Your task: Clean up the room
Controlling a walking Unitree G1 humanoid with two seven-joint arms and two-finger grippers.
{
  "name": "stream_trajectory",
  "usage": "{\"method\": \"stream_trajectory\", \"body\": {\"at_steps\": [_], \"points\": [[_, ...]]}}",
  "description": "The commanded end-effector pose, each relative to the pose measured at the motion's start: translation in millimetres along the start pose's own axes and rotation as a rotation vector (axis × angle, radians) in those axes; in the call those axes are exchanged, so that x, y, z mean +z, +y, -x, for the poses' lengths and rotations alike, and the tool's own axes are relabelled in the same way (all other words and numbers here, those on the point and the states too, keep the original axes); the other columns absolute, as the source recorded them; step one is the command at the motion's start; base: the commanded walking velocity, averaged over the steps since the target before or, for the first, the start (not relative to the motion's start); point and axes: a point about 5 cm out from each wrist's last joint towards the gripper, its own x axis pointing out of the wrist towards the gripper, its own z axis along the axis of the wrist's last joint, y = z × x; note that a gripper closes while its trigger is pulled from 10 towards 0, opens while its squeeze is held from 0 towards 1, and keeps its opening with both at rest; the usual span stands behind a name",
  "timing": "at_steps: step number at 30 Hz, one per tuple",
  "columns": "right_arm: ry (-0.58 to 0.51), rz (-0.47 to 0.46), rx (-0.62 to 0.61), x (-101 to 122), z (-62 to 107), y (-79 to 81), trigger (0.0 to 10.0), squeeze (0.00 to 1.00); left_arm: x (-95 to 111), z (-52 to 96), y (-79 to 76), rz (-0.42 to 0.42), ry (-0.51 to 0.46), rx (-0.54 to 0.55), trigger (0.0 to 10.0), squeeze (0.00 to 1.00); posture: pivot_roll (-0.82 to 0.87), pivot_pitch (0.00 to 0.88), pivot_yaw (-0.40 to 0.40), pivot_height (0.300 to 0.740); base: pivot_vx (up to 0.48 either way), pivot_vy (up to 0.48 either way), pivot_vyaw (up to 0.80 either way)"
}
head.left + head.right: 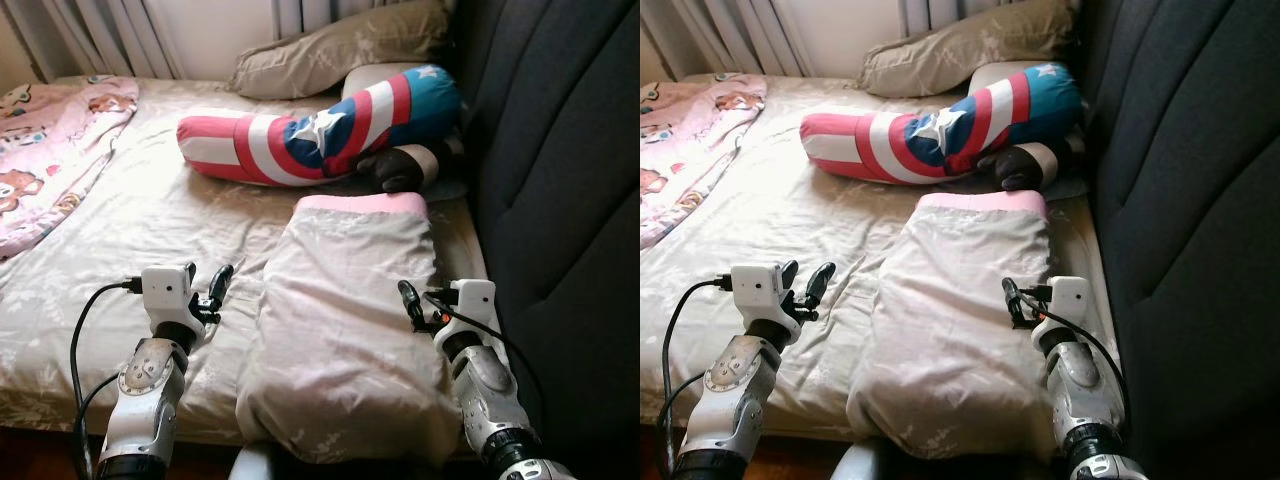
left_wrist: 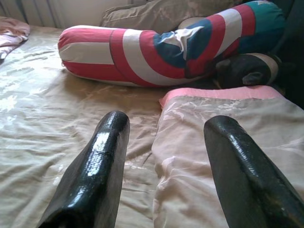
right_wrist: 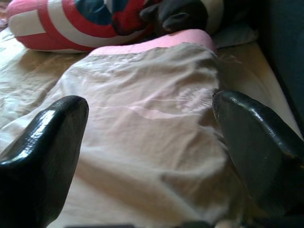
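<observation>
While both the left gripper point(image 1: 225, 278) and right gripper point(image 1: 410, 300) flank the pillow point(image 1: 345, 320) with fingers spread and empty, tidying the bed point(image 1: 150, 220) looks barely begun.

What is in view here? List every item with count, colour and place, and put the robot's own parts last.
Beige-cased pillow with pink end: one, on the bed's near edge, between the two hands.
Red, white and blue star-patterned bolster: one, lying across the bed beyond the pillow.
Olive-tan pillow: one, at the far end by the curtains.
Pink cartoon-print blanket: one, bunched on the bed's left side.
Dark plush toy: one, tucked against the bolster near the headboard.
Beige floral bedsheet: one, covering the mattress.
Dark grey padded headboard: one, along the right.
Left hand: open, left of the pillow.
Right hand: open, at the pillow's right edge.
</observation>
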Motion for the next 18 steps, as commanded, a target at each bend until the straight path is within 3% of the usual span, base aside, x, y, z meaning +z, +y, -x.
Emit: {"method": "stream_trajectory", "body": {"at_steps": [1, 18], "points": [[0.002, -0.006, -0.009, -2.0, 1.6, -0.2, 10.0, 0.0, 2.9, -2.7, -2.2, 0.004, -0.01, -0.014, 10.0, 0.0, 0.08, 0.076, 0.005, 0.653, 0.0, 0.0, 0.0], [0.015, -0.014, -0.033, -8.1, 8.1, -5.4, 10.0, 0.0, 7.6, 0.7, 1.4, -0.006, -0.03, -0.004, 10.0, 0.0, 0.09, 0.03, -0.011, 0.653, 0.281, 0.0, 0.0]]}}
